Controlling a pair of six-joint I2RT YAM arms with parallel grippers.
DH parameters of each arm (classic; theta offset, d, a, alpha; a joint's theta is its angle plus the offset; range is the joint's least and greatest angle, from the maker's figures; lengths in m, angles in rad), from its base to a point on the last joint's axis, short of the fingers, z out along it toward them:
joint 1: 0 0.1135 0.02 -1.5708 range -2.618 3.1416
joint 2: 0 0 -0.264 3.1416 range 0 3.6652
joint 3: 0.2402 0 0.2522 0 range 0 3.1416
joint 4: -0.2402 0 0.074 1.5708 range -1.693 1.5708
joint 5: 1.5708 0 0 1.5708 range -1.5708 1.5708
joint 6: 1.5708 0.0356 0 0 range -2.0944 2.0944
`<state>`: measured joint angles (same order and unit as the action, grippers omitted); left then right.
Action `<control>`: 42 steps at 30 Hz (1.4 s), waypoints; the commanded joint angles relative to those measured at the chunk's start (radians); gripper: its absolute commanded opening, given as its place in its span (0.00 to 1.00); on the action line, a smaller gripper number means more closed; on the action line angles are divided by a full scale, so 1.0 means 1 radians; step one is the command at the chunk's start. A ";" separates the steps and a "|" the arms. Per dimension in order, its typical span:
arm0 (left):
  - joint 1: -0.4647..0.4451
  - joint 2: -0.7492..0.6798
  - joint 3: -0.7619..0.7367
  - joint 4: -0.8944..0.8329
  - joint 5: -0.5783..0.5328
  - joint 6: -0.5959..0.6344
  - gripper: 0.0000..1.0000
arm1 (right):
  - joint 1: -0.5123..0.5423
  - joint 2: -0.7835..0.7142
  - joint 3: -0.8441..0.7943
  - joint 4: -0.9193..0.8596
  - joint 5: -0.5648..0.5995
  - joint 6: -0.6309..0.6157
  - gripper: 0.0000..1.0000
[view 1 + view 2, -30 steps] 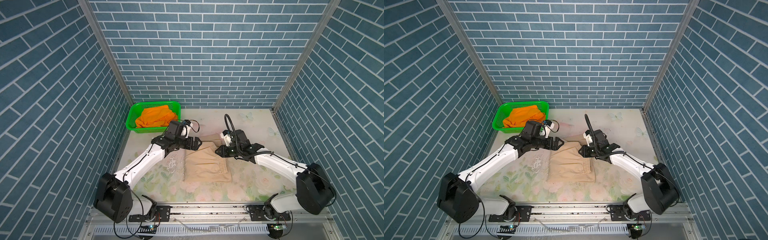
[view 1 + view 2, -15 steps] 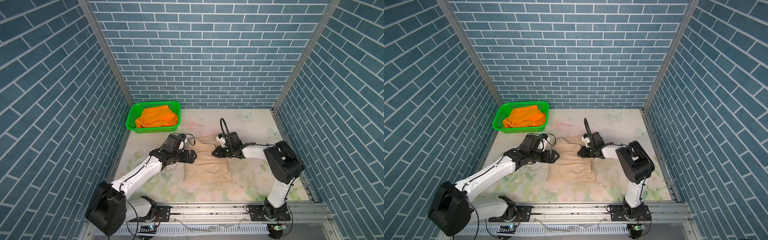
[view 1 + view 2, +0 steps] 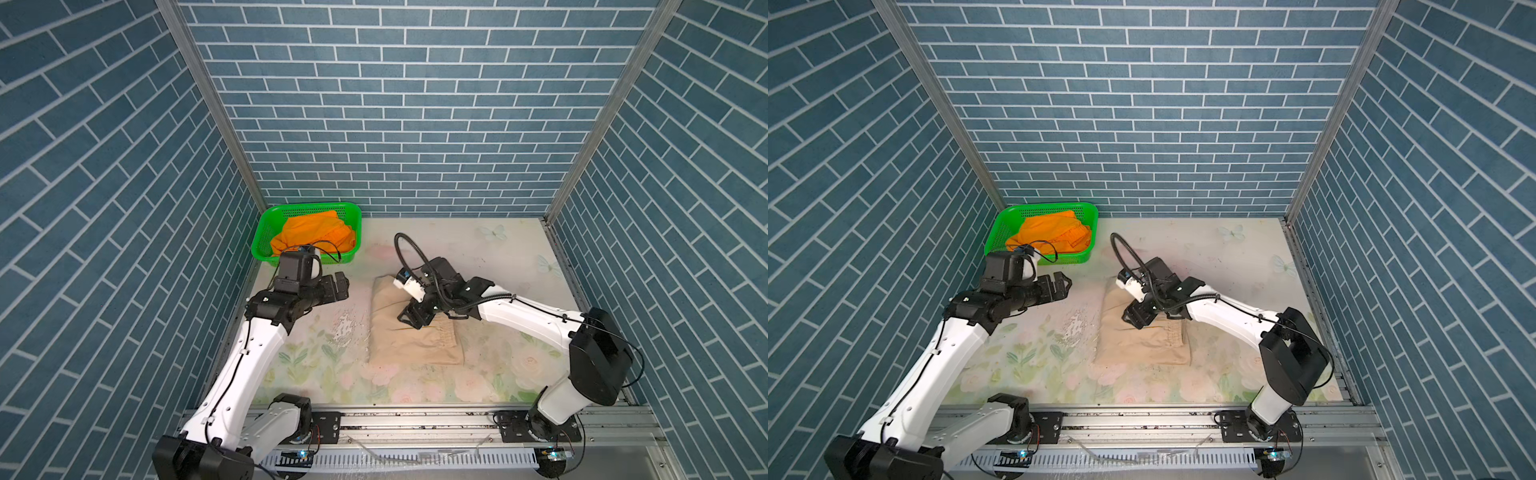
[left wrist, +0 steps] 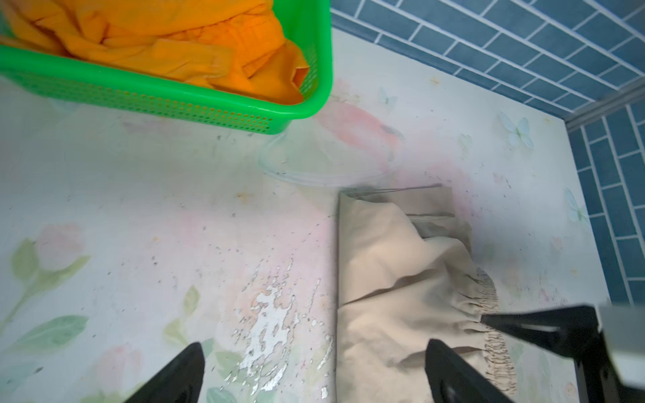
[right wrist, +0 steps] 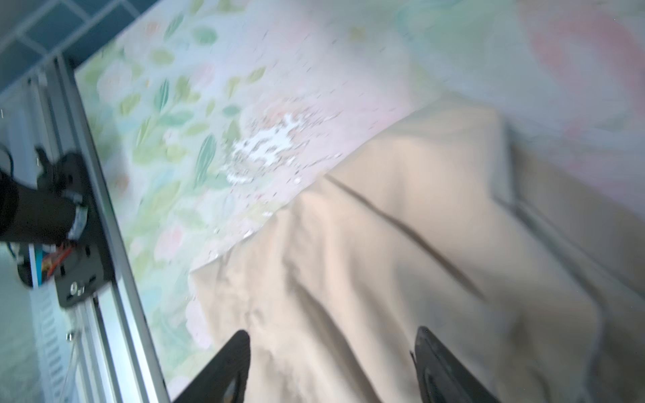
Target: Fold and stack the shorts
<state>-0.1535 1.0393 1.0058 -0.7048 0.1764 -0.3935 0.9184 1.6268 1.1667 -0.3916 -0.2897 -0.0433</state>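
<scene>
The right gripper (image 3: 410, 319) releases: its jaws, nearly shut a second ago, now stand apart above the beige shorts (image 3: 411, 353), which lie folded on the table (image 3: 478, 257), while the left gripper (image 3: 338, 286), jaws apart, waits near the basket (image 3: 262, 239) holding the crumpled orange shorts (image 3: 309, 232), presumably next.
</scene>
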 commanded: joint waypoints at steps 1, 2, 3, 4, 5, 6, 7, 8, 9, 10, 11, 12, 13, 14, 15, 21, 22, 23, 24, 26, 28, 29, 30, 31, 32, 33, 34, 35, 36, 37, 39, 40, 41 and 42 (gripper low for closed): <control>0.049 -0.008 0.028 -0.084 0.041 0.034 1.00 | 0.070 0.054 0.021 -0.168 0.091 -0.141 0.76; 0.057 -0.008 0.035 -0.092 0.045 0.043 1.00 | 0.102 0.065 0.027 -0.176 0.126 -0.151 0.77; 0.063 -0.009 0.040 -0.096 0.052 0.053 1.00 | 0.127 0.076 0.029 -0.181 0.152 -0.162 0.77; 0.067 -0.013 0.043 -0.099 0.058 0.063 1.00 | 0.155 0.089 0.030 -0.185 0.182 -0.173 0.78; 0.068 -0.018 0.043 -0.099 0.058 0.069 1.00 | 0.176 0.105 0.033 -0.186 0.196 -0.183 0.78; 0.069 -0.024 0.042 -0.096 0.060 0.072 1.00 | 0.192 0.121 0.036 -0.189 0.231 -0.188 0.78; 0.071 -0.030 0.038 -0.090 0.061 0.073 1.00 | 0.209 0.141 0.045 -0.199 0.252 -0.193 0.78; 0.073 -0.035 0.035 -0.081 0.073 0.073 1.00 | 0.225 0.160 0.055 -0.213 0.274 -0.197 0.79; 0.075 -0.035 0.035 -0.077 0.087 0.077 1.00 | 0.238 0.174 0.062 -0.219 0.288 -0.200 0.79; 0.075 -0.031 0.038 -0.077 0.101 0.077 1.00 | 0.252 0.185 0.066 -0.222 0.297 -0.204 0.79; 0.075 -0.029 0.040 -0.078 0.111 0.077 1.00 | 0.262 0.195 0.069 -0.220 0.301 -0.209 0.79; 0.075 -0.027 0.042 -0.080 0.118 0.077 1.00 | 0.270 0.203 0.075 -0.216 0.305 -0.212 0.79; 0.075 -0.026 0.042 -0.081 0.121 0.077 1.00 | 0.278 0.215 0.081 -0.206 0.315 -0.212 0.80; 0.075 -0.028 0.041 -0.085 0.121 0.079 1.00 | 0.282 0.231 0.090 -0.201 0.320 -0.216 0.80; 0.075 -0.032 0.040 -0.090 0.120 0.083 1.00 | 0.285 0.248 0.102 -0.195 0.339 -0.215 0.80; 0.078 -0.089 0.038 -0.138 0.054 0.109 1.00 | 0.289 0.312 0.134 -0.129 0.496 -0.173 0.80; 0.078 -0.096 0.037 -0.145 0.045 0.114 1.00 | 0.289 0.316 0.139 -0.121 0.513 -0.159 0.80; 0.080 -0.099 0.037 -0.148 0.042 0.118 1.00 | 0.287 0.321 0.144 -0.119 0.527 -0.147 0.80; 0.080 -0.101 0.037 -0.150 0.044 0.120 1.00 | 0.284 0.327 0.150 -0.116 0.544 -0.133 0.80; 0.081 -0.095 0.036 -0.154 0.048 0.124 1.00 | 0.269 0.348 0.167 -0.121 0.555 -0.098 0.80; 0.081 -0.089 0.033 -0.154 0.048 0.127 1.00 | 0.252 0.370 0.182 -0.127 0.568 -0.065 0.79; 0.081 -0.086 0.029 -0.153 0.046 0.127 1.00 | 0.240 0.382 0.193 -0.128 0.579 -0.044 0.79; 0.081 -0.085 0.025 -0.150 0.047 0.126 1.00 | 0.228 0.393 0.207 -0.133 0.588 -0.021 0.79; 0.081 -0.082 0.020 -0.145 0.048 0.125 1.00 | 0.210 0.405 0.223 -0.136 0.603 0.011 0.79; 0.081 -0.078 0.015 -0.141 0.049 0.124 1.00 | 0.190 0.418 0.241 -0.142 0.625 0.046 0.78; 0.081 -0.073 0.011 -0.138 0.051 0.122 1.00 | 0.169 0.424 0.253 -0.144 0.639 0.078 0.78; 0.082 -0.067 0.008 -0.136 0.054 0.122 1.00 | 0.142 0.432 0.269 -0.149 0.649 0.113 0.79; 0.083 -0.060 0.004 -0.134 0.056 0.121 1.00 | 0.112 0.440 0.285 -0.154 0.651 0.148 0.79; 0.083 -0.052 0.001 -0.132 0.057 0.120 1.00 | 0.084 0.446 0.302 -0.159 0.650 0.176 0.79; 0.083 -0.045 -0.001 -0.128 0.059 0.120 1.00 | 0.049 0.458 0.325 -0.164 0.649 0.200 0.78; 0.083 -0.032 -0.007 -0.124 0.067 0.119 1.00 | -0.019 0.482 0.371 -0.172 0.647 0.237 0.78; 0.083 -0.024 -0.008 -0.122 0.069 0.119 1.00 | -0.058 0.496 0.400 -0.180 0.644 0.254 0.78; 0.083 -0.018 -0.008 -0.122 0.073 0.117 1.00 | -0.096 0.511 0.432 -0.190 0.641 0.272 0.78; 0.083 -0.014 -0.007 -0.122 0.076 0.117 1.00 | -0.127 0.525 0.459 -0.197 0.636 0.284 0.78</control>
<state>-0.0761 1.0157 1.0096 -0.8246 0.2367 -0.2871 0.8669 2.1185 1.5639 -0.5419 0.3080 0.1314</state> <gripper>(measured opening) 0.996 0.778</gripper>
